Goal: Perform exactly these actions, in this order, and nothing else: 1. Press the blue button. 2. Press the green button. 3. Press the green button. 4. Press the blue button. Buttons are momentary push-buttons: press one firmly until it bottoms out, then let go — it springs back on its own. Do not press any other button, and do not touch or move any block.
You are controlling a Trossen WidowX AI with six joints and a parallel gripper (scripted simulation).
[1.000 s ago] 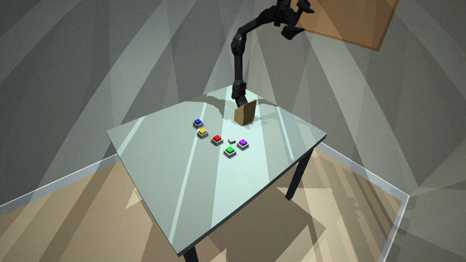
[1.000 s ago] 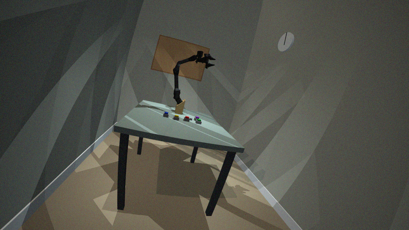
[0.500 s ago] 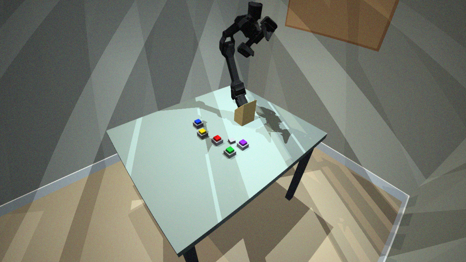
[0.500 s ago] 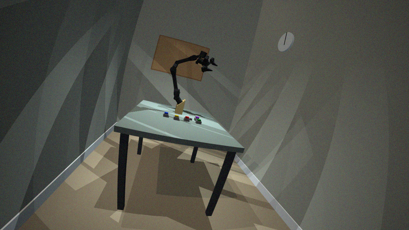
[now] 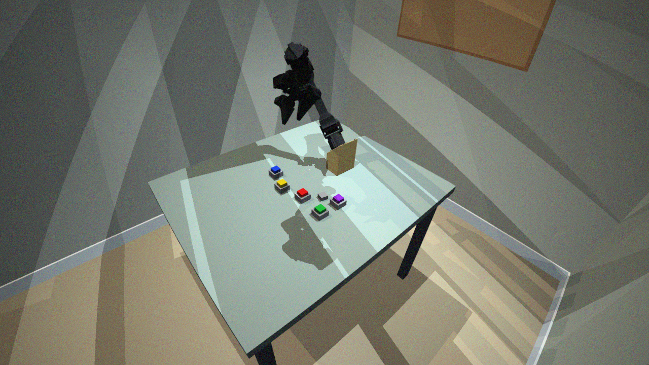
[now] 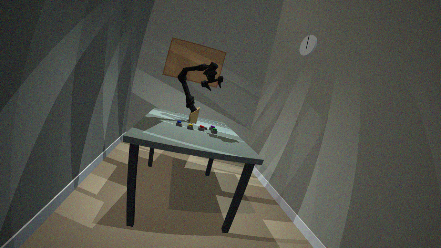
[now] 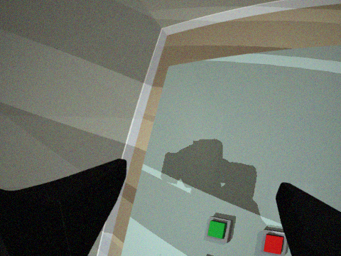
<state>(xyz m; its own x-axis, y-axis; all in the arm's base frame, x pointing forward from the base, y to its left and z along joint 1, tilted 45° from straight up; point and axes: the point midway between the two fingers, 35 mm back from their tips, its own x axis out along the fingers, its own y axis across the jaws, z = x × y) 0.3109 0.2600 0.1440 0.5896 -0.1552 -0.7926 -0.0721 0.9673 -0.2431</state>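
The blue button sits on your table, well below the claw and at the end of the button row nearest it. The green button lies farther out, just beside the purple button and a small grey block; yellow and red buttons lie between. A tan box stands at the arm's foot; you cannot see inside it. Your arm is bent over, claw tilted down, fingers spread wide on nothing.
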